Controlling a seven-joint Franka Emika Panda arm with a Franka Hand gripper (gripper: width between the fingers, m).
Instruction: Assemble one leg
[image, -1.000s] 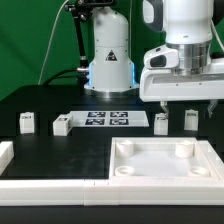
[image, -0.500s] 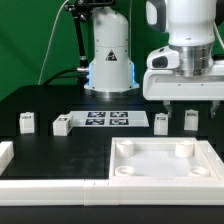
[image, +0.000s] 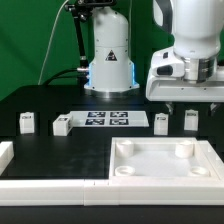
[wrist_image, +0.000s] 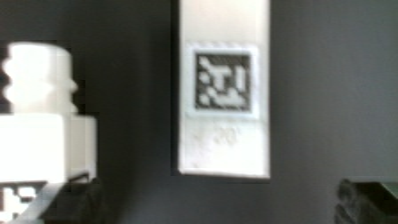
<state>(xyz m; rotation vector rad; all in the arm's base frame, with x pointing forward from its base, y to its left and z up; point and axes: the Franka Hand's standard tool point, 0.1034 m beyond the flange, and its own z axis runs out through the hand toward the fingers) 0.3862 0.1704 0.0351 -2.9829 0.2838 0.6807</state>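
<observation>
Just past the marker board (image: 105, 120), off its end on the exterior view's right, the leg (image: 189, 120) is lying flat, its long axis pointing toward the exterior camera. The gripper is hanging directly above it with jaws spread wide and holding nothing. A second leg (image: 161, 122) is sitting nearer the marker board, just outside the jaw line. The coming move is looking like a straight descent, one jaw passing down each side of the leg

legs (image: 62, 125) flank the marker board (image: 105, 119) on both sides in a row, w/ tabletop (image: 160, 163) in front.
</observation>
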